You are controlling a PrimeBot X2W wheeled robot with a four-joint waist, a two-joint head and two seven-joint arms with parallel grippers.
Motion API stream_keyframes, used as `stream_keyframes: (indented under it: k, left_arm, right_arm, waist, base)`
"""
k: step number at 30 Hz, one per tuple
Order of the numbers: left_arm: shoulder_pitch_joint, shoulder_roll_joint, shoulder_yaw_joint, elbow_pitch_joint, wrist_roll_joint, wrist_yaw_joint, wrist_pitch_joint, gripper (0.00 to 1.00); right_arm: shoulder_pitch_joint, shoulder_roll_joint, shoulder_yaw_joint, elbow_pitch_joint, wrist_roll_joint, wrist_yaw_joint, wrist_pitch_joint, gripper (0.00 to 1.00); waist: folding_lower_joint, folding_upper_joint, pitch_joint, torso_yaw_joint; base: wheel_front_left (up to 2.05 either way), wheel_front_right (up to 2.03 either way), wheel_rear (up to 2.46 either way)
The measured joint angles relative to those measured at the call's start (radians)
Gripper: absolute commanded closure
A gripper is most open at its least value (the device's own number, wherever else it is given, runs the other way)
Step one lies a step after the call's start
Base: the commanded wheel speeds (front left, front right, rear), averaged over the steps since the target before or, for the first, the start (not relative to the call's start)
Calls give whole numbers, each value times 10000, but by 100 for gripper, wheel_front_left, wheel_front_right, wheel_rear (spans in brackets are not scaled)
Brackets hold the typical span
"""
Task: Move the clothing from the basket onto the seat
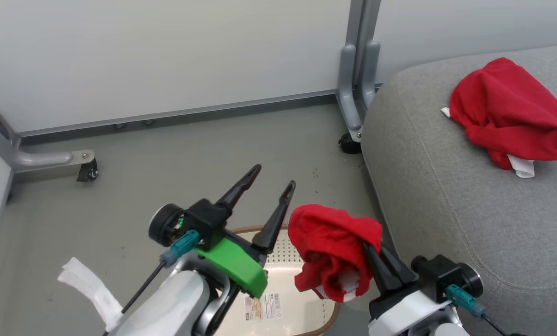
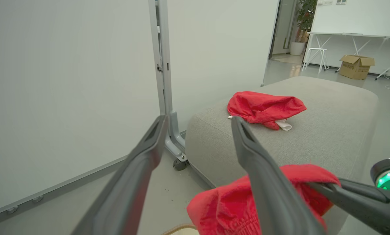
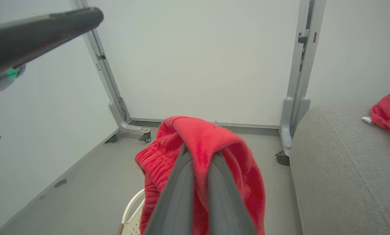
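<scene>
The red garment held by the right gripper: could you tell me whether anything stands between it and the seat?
Nothing visible does. The held red garment hangs from the right gripper above the basket, beside the seat. The seat's near part is bare; the other garment lies farther back.

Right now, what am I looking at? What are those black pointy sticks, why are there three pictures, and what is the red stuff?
It's a robot with two arms. The black sticks are its fingers: each arm ends in a gripper with two. One picture comes from a camera on the robot's head, looking down; the other two come from cameras on its wrists, looking along the fingers. The left gripper is open and holds nothing. The right gripper is pinching a red garment, which hangs above the white basket on the floor. Another red garment lies crumpled on the big grey seat. The robot is moving clothes from the basket to the seat.
</scene>
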Motion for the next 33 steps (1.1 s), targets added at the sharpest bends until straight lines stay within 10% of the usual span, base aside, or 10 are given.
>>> stream_keyframes:
  k: [22, 33]
  left_arm:
    - [3012, 911, 4128, -1501, 2196, -1116, -663, 0]
    - [3414, 1404, 4426, -1908, 2895, -1626, -663, 0]
  right_arm:
    - [196, 42, -1732, -2782, -535, 0, 0, 100]
    - [-428, 88, -2548, -3816, 355, 0, 0, 100]
  waist:
    - [0, 0, 1310, -3152]
    - [0, 0, 2923, -3967]
  base:
    - [0, 0, 0]
    - [0, 0, 0]
